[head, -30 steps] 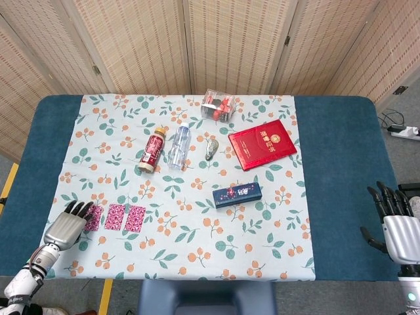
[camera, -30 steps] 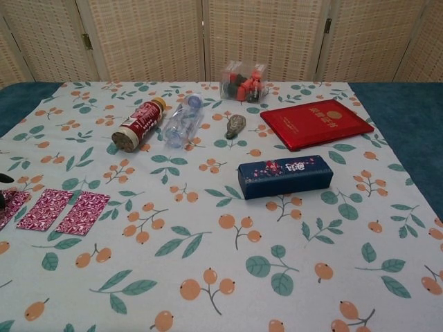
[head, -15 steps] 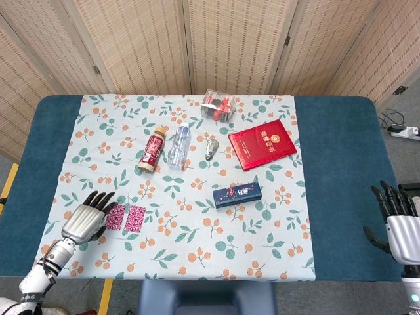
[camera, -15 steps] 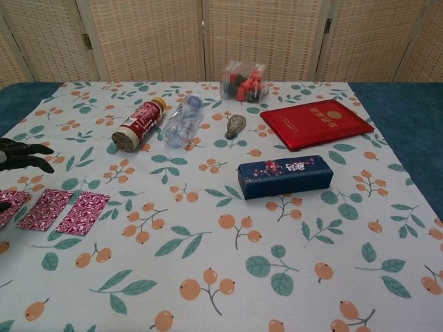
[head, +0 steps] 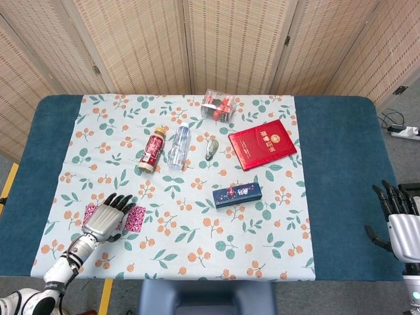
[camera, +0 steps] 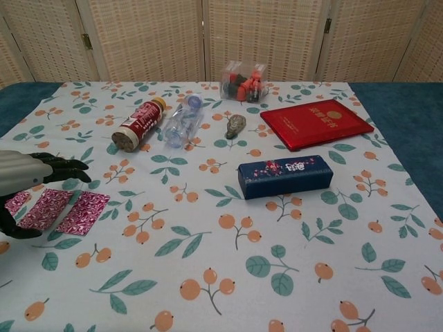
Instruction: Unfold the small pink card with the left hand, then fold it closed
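Left hand [head: 105, 220], fingers spread and holding nothing, hovered over the unfolded pink card [camera: 59, 209] at the near-left table edge. Flat panels offered little purchase; fingertips risked sliding the card instead of folding it.

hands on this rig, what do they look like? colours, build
Both match: the left hand and right hand have silver-grey metallic backs and black fingers. The left forearm is white with a black ribbed wrist section. No sleeves; a thin dark cable runs loose along the left forearm.
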Tool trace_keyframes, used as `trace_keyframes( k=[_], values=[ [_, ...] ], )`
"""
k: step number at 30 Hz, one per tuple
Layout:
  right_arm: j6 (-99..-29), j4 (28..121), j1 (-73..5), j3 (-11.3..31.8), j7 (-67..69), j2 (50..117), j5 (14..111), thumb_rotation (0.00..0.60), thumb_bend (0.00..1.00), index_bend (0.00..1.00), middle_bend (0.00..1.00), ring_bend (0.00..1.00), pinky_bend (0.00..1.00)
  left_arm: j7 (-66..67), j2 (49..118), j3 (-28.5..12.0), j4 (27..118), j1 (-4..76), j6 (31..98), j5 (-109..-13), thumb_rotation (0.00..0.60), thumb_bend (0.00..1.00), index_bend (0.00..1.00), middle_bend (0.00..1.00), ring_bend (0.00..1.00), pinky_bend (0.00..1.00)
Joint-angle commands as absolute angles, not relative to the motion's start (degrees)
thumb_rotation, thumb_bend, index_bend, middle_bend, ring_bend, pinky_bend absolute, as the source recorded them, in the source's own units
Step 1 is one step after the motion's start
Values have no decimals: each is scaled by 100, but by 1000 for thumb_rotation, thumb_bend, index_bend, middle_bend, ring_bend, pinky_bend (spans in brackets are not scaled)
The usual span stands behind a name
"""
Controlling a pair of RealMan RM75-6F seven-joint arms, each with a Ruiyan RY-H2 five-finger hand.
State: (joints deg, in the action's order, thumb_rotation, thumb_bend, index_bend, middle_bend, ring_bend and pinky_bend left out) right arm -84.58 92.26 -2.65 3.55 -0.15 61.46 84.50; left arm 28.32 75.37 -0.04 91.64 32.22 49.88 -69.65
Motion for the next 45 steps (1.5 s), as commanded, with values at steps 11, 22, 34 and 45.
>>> trace_keyframes(
  k=[11, 22, 34, 45],
  values=[
    [-8417, 9133, -271, 360, 74, 6170, 8408, 600, 323, 0, 0, 0, 0, 3433, 7795, -59, 9306, 3629, 4767, -5941, 600, 299, 142, 0, 0, 0],
    [-8408, 9063, -256, 349, 144, 6193, 8396, 600, 323, 0, 0, 0, 0, 3429, 7842, -13, 9272, 3845, 4698, -5521, 600, 321, 146, 0, 0, 0],
    [-8376, 8987, -254, 346, 222, 6214, 8374, 600, 322, 0, 0, 0, 0, 3444, 7944, 72, 9214, 3983, 4817, -5289, 600, 331, 164, 0, 0, 0],
    [-8373, 8956, -250, 350, 253, 6220, 8367, 600, 323, 0, 0, 0, 0, 3405, 8053, 137, 9133, 4013, 4968, -5239, 600, 352, 217, 0, 0, 0]
  ],
)
